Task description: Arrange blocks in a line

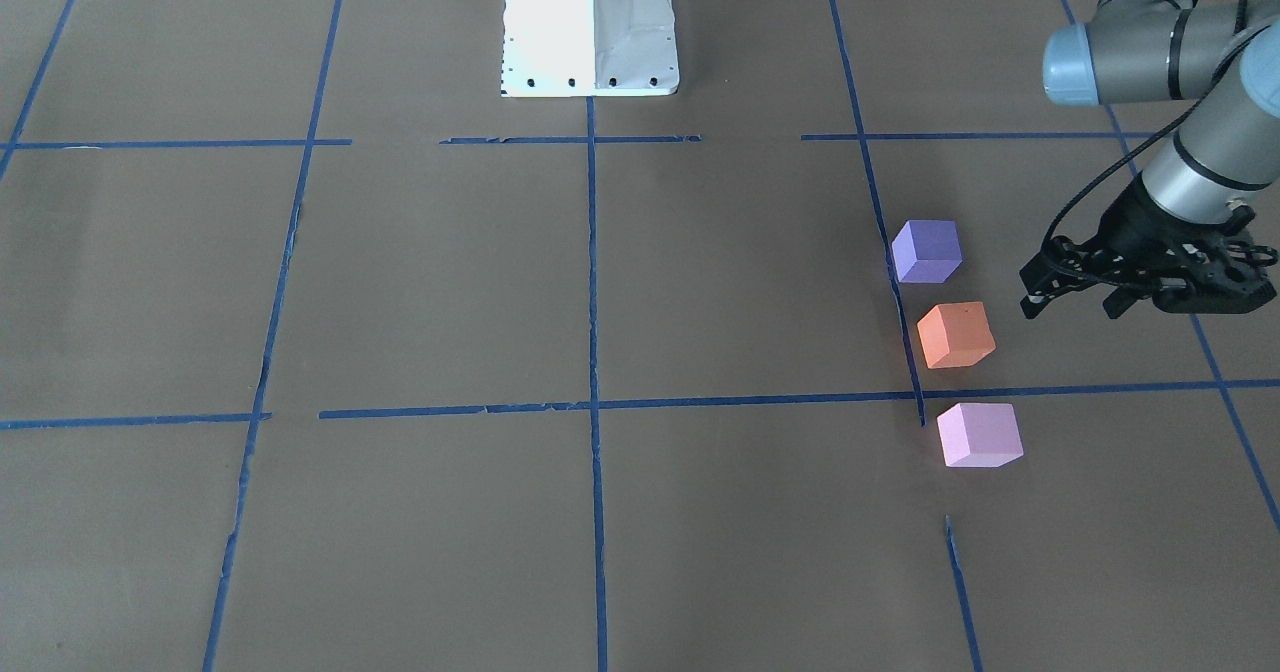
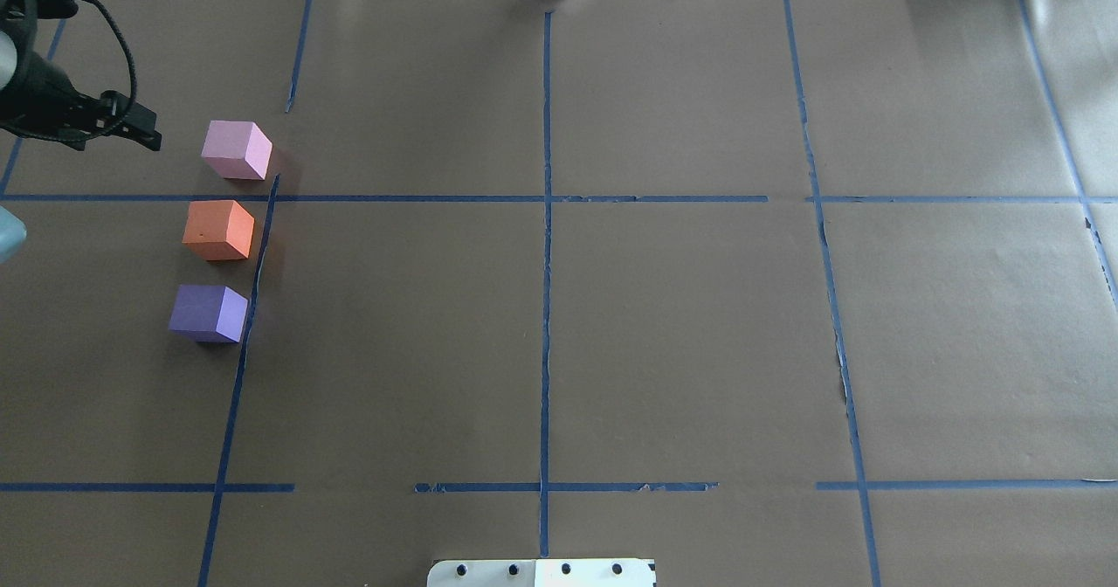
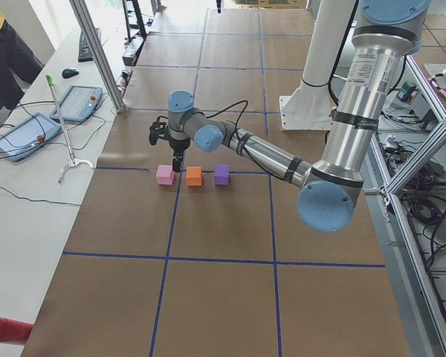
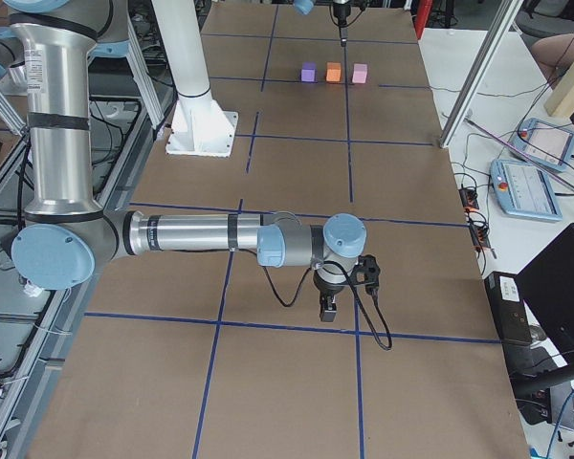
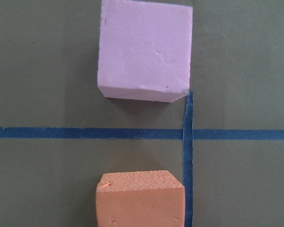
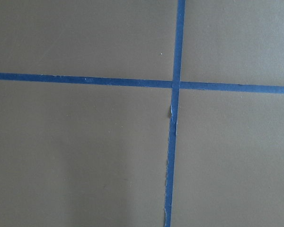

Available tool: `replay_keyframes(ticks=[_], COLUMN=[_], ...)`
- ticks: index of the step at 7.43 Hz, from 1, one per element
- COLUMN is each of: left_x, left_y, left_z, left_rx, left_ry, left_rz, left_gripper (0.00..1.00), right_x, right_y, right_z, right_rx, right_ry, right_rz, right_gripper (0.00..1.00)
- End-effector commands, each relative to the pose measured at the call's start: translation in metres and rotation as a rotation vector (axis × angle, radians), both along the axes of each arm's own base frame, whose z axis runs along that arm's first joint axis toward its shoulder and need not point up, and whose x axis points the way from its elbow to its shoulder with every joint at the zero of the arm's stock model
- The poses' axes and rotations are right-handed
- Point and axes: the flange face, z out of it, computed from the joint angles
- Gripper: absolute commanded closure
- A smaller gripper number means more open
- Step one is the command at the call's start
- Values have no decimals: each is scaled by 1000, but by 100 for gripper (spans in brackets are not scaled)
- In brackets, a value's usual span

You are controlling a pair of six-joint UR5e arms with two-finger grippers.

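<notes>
Left gripper, empty, jaws open, is held above the light pink-lilac foam cube and orange foam cube, violet-purple foam cube found next toward the robot, row already lined along blue tape line; right gripper, state unreadable, is parked well apart.

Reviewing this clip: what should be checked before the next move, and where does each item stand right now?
1. Purple block, orange block and pink block form one line: ok.
2. Blocks apart, none stacked: ok.
3. Left gripper carries no block: ok.
4. Left gripper touches no block: ok.
5. Left gripper open or shut: open.
6. Right gripper far from the blocks: ok; open or shut: cannot tell.
</notes>
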Motion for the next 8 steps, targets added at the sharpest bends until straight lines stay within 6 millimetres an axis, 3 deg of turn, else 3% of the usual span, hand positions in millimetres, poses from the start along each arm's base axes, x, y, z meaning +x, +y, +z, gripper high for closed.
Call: replay_keyframes(ticks=[1,3,4,5,8], left_x=[-105,-191,-219,-226,-231], left_y=[-15,-11,-7,-1,20], left_z=[76,145,156,163,194], left_rx=[54,87,57,-32,-101], left_ry=[-43,-86,-93,-52,-46], left_rz=[62,99,80,76,72], left_gripper=[0,1,1,7,1], right_x=[0,0,0,0,0], right_y=[0,0,0,0,0], right_z=[0,0,0,0,0], right_rx=[1,1,-1,-1,-1], right_ry=[0,0,-1,0,0], right_rz=[0,0,0,0,0], right_gripper=[0,0,0,0,0])
